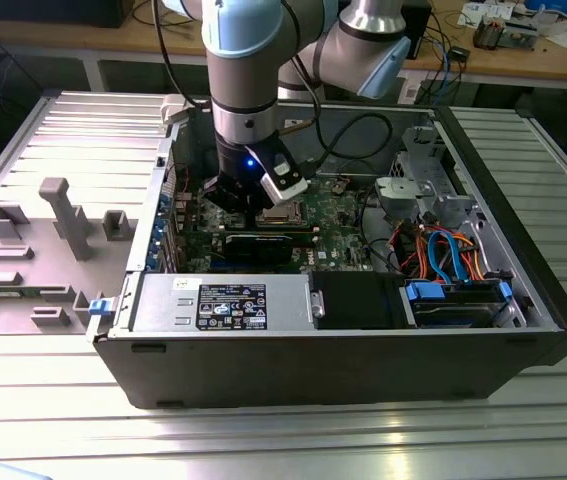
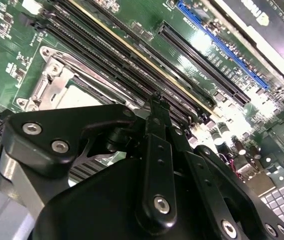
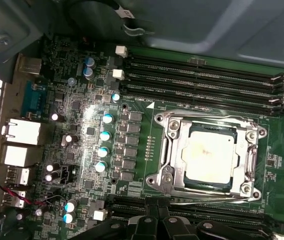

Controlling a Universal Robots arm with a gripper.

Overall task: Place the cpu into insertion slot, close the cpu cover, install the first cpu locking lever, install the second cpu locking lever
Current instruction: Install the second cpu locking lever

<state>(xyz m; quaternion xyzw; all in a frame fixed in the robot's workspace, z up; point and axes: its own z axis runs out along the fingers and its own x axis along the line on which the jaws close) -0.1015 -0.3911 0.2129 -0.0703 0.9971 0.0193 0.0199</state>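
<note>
Exterior view: high, far. Both wrist views: close, sharing insertion slot (image 3: 209, 156).

- the cpu (image 3: 208, 159), a small flat square chip with a dull silver-grey metal top bearing a faint pale smudge, lies flat and level inside the socket in the first wrist view, framed on all four sides.
- the insertion slot (image 3: 168, 176), a square socket with a silvery metal rim and screw posts at its corners, sits on the green circuit board between two banks of long black memory slots; in the exterior view it lies (image 1: 281, 214) low in the open case.
- the cpu cover (image 3: 250, 161), a thin silvery metal square frame with a large open window, lies down flat around the chip, whose top shows through the window.
</note>
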